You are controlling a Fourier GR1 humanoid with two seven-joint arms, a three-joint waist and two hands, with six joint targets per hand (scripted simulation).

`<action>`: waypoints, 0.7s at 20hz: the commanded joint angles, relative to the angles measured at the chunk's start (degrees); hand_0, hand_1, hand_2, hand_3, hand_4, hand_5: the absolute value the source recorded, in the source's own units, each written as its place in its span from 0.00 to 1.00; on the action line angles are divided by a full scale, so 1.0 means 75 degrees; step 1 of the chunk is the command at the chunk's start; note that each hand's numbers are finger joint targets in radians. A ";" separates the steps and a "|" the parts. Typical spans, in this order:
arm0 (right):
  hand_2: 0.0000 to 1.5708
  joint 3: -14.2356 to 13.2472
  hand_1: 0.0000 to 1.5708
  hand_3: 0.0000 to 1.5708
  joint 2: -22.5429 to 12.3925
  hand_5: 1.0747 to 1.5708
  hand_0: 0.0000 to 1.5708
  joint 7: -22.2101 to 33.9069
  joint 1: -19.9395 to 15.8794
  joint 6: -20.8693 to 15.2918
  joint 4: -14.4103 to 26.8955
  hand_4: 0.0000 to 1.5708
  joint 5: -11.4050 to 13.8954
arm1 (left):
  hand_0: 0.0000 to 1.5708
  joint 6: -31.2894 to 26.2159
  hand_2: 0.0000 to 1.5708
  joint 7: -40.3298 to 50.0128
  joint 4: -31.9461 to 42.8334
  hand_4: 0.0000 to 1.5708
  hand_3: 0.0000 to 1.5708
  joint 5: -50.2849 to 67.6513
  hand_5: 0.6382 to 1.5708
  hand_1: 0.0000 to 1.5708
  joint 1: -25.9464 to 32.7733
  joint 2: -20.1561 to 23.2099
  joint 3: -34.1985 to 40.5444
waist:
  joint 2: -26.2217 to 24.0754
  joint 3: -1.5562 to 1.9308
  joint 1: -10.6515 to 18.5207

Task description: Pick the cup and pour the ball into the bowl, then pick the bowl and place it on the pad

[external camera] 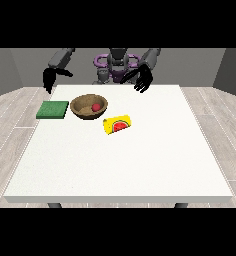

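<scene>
- Already the small red ball sits in the round brown wooden bowl; the yellow watermelon-print cup lies tipped on the white worktop.
- Both hands hang empty, fingers relaxed: the hand at the view's left, the hand at the view's right.
- Next, judging by this: grasp the bowl and carry it to the flat green square pad just beside it.

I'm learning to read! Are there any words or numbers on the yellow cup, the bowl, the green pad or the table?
No words or numbers can be read anywhere.
Yellow cup: only a watermelon-slice picture, no letters.
Wooden bowl and red ball: plain.
Green pad: plain.
White table: plain.
</scene>
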 commanded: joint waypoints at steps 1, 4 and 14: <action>0.00 0.0085 0.00 0.00 0.0392 1.00 0.00 -0.0242 -0.0198 -0.0639 -0.0061 0.13 0.0243 | 0.00 -0.0552 0.00 -0.1479 -0.1037 0.00 0.00 0.2337 0.99 0.00 0.0932 -0.0030 0.0046 | 0.0401 0.0069 0.0322; 0.00 0.0250 0.00 0.00 0.1066 1.00 0.00 -0.0133 -0.0348 -0.1508 -0.0113 0.19 0.0435 | 0.00 -0.1329 0.00 -0.2514 -0.1086 0.00 0.00 0.2775 0.99 0.00 0.1407 -0.0031 0.0058 | 0.0579 0.0100 0.0798; 0.00 -0.0308 0.00 0.00 0.0761 0.99 0.00 -0.1486 -0.1074 -0.1714 0.2071 0.17 0.0253 | 0.00 -0.2544 0.00 -0.2901 -0.1937 0.00 0.00 0.2973 0.99 0.00 0.2012 0.0453 0.0368 | 0.0753 0.0132 0.1202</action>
